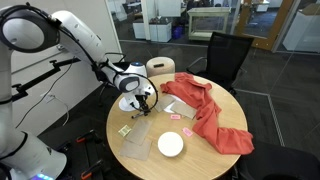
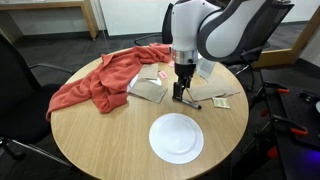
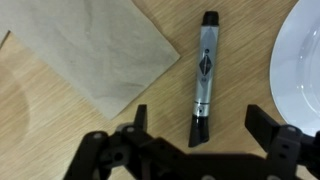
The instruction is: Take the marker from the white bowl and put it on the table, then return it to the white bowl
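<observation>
Tool [image 3: 197, 116] open, jaws spread wide and gripping nothing, hanging low over the worktop [image 2: 100, 140]. Seen in the wrist view between the two fingers [image 3: 138, 122]: the marker [image 3: 203, 75], flat on the bare wood, pointing lengthwise away from the tool, its near tip level with the fingertips and touching neither. Grey napkin [image 3: 95, 50] flat on the wood to one side of the marker, close but apart; on the opposite side a curved white rim [image 3: 303, 60], bowl or plate impossible to tell from this view. In an exterior view, white plate [image 1: 128, 103] just beside the tool, toward the worktop edge nearest the robot's base. Round white bowl [image 2: 176, 137] close to another stretch of the edge, apart from the tool. Red cloth [image 2: 105, 80] heaped across the worktop from near the middle to the edge and drooping past it.
</observation>
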### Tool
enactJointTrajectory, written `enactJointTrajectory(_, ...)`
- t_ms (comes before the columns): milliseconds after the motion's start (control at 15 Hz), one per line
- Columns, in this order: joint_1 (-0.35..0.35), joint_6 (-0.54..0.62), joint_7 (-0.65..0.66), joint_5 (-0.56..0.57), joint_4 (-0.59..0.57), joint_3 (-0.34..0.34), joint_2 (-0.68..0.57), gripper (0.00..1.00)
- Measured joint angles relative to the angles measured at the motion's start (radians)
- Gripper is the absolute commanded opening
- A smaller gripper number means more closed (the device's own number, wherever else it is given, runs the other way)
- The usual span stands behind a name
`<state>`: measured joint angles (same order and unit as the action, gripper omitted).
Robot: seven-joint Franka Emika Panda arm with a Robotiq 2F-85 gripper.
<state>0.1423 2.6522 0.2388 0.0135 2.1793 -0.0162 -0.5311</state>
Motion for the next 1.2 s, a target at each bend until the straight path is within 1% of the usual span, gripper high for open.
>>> enactJointTrajectory(333, -0.003, 0.006, -0.019, 0.007, -0.007, -0.002, -0.028, 1.00)
enactJointTrajectory(400, -0.003, 0.007, -0.019, 0.010, -0.010, -0.003, -0.035, 0.81)
enactJointTrajectory(600, -0.003, 0.009, -0.019, 0.018, -0.019, -0.005, -0.052, 0.59)
enactJointTrajectory(667, -0.002, 0.009, -0.019, 0.020, -0.022, -0.005, -0.057, 0.49)
enactJointTrajectory(1067, 0.004, 0.011, -0.019, 0.021, -0.036, -0.006, -0.065, 0.06)
enactJointTrajectory(1133, 0.006, 0.011, -0.019, 0.021, -0.039, -0.006, -0.064, 0.00)
enactJointTrajectory(1200, 0.007, 0.011, -0.019, 0.021, -0.040, -0.007, -0.064, 0.02)
